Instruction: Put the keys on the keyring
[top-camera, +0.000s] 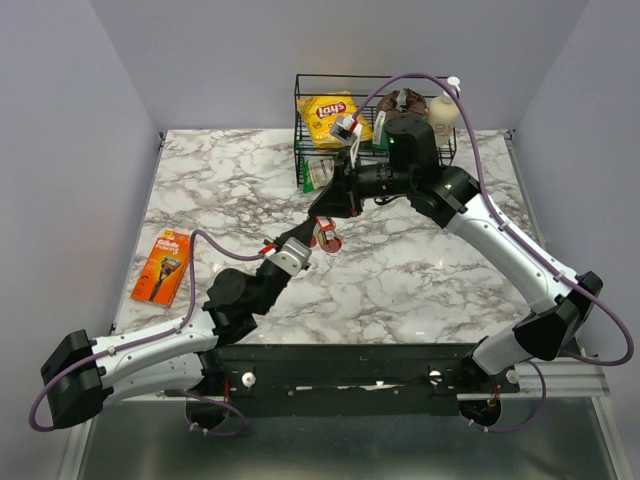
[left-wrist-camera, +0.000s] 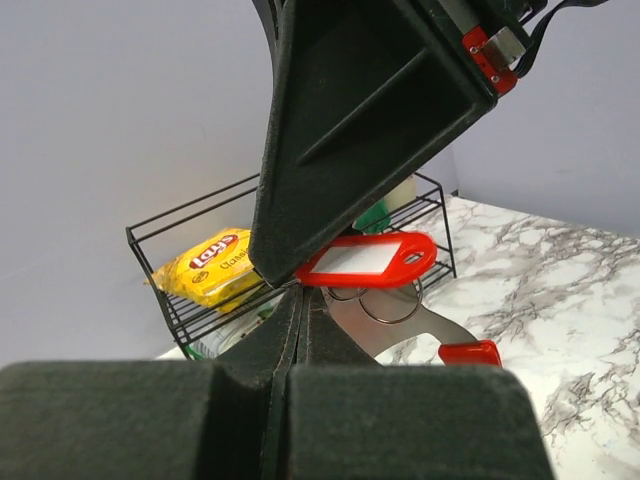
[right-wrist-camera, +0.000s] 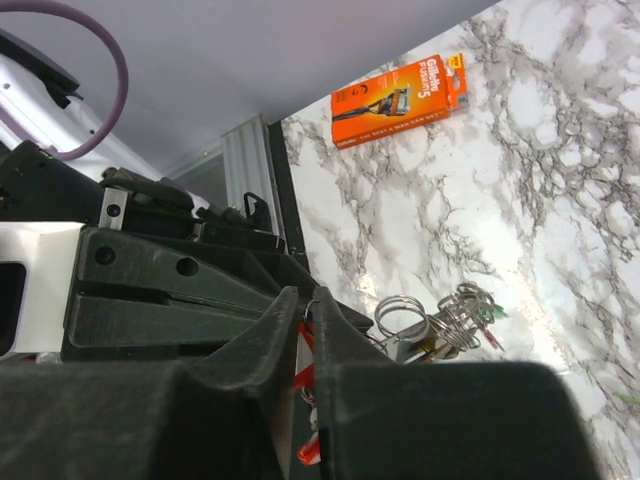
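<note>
Both grippers meet over the middle of the table. My left gripper is shut, its tips at the bunch that carries the keyring, a thin metal ring. A red oblong tag with a white label, a silvery flat piece and a red end piece hang there above the marble. My right gripper comes in from above with its jaws a little apart; a red tag and a thin wire show in the gap. More rings with green and red slivers stick out beside it; key blades are hidden.
A black wire basket stands at the back with a yellow Lay's bag, a bottle and a green pack at its front. An orange razor pack lies near the table's left edge.
</note>
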